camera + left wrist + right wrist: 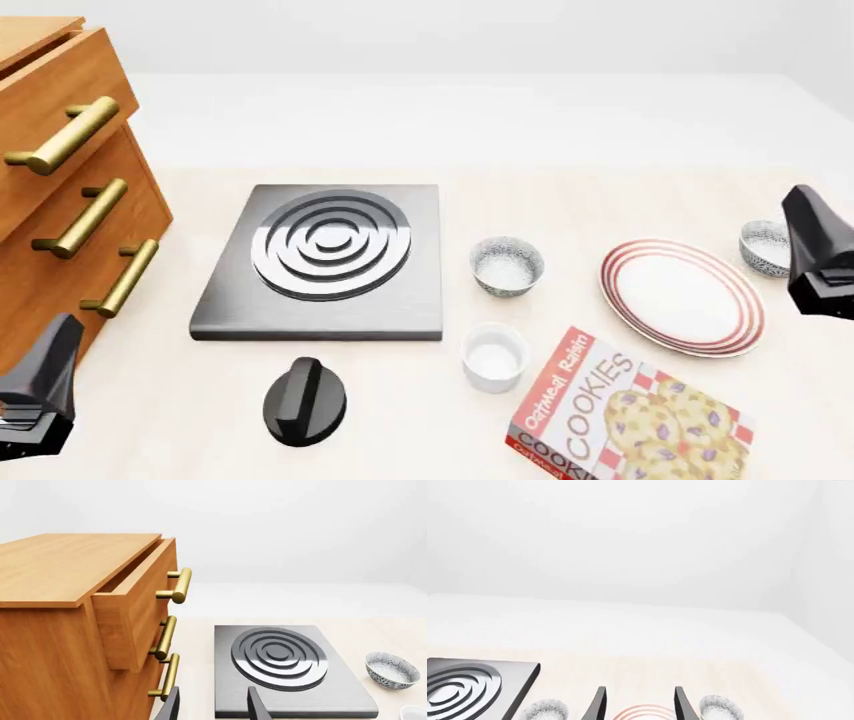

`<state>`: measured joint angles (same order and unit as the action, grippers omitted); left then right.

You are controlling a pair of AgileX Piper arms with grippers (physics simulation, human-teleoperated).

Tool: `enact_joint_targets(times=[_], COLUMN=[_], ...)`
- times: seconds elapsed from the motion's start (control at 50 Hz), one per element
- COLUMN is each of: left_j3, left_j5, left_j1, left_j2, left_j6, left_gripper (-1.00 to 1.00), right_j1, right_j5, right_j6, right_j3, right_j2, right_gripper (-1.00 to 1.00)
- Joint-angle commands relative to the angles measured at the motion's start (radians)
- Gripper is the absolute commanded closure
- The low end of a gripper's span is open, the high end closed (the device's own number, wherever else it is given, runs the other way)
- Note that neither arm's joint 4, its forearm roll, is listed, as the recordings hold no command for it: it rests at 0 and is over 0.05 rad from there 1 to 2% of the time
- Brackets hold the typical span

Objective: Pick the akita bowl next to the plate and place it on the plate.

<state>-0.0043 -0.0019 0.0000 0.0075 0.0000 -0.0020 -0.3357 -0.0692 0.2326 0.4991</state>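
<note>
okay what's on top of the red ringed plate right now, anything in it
Nothing rests on the plate; its white centre is bare. One akita bowl sits on the table beside its far right edge, partly hidden by the right gripper. The other speckled bowl stands left of it.

On my counter [641, 200], the plate [682, 296] lies between two speckled bowls; the akita bowl [765, 247] sits just beside its right rim, partly hidden behind my right arm [817, 255].
</note>
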Motion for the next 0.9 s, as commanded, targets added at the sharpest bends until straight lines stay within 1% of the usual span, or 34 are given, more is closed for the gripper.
enact_joint_targets(times=[0.02, 0.48, 0.58, 0.9], left_j3=[0.000, 0.000, 0.000, 0.000], left_j5=[0.000, 0.000, 0.000, 0.000], left_j1=[0.000, 0.000, 0.000, 0.000], left_j2=[0.000, 0.000, 0.000, 0.000], left_j6=[0.000, 0.000, 0.000, 0.000], left_gripper=[-1.00, -1.00, -1.00, -1.00], right_j1=[-0.007, -0.023, -0.027, -0.046], right_j5=[-0.050, -0.141, -0.144, -0.196], right_j6=[-0.003, -0.010, -0.006, -0.008], right_j3=[0.032, 0.091, 0.113, 0.154], right_j2=[0.088, 0.265, 0.295, 0.416], right_gripper=[-1.00, -1.00, -1.00, -1.00])
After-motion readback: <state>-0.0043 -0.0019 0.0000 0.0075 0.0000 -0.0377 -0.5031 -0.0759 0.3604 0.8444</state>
